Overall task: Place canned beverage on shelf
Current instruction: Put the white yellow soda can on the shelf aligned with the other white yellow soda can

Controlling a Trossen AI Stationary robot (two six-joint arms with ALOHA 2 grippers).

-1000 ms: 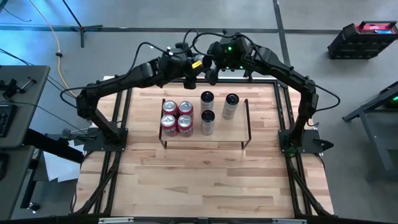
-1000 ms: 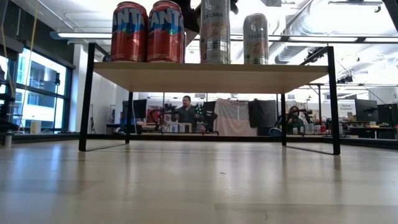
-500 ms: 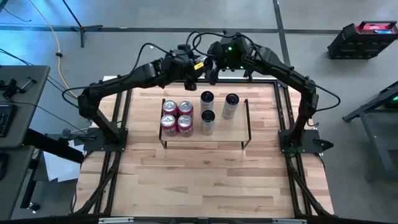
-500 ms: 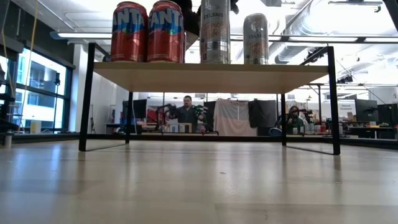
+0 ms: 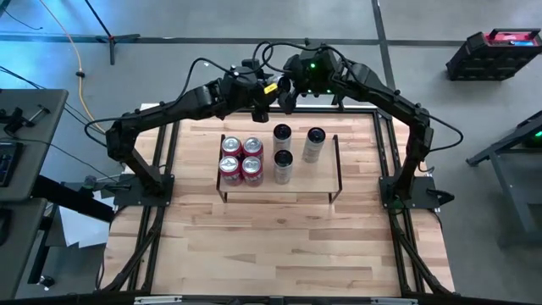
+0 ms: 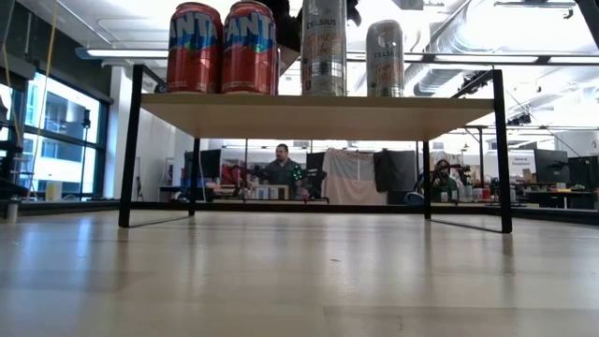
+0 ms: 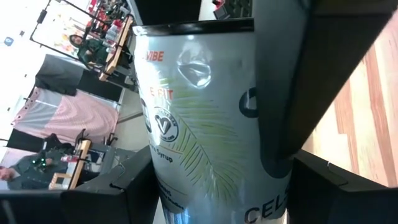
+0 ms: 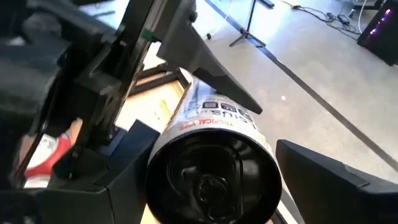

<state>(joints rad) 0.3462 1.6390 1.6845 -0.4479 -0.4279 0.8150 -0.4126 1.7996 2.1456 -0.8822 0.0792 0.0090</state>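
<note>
While the left gripper point(image 5: 260, 101) clamps the silver can point(image 7: 199, 112) at twelve o'clock beyond the shelf point(image 5: 332, 181), the right gripper point(image 5: 288, 98) straddles it with jaws spread; a mistimed release could drop it.

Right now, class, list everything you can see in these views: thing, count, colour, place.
shelf: one, light wood on a black wire frame, mid-table
red cans: four, red, upright in a square at the shelf's left end
silver cans: three, silver, upright on the shelf, right of the red ones
held can: one, silver, in the air above the table's far edge
table: one, light wood with black rails
people: two, seated in the room behind, seen under the shelf
left gripper: one, dark, closed on the held can
right gripper: one, dark, fingers open around the same can's end
</note>
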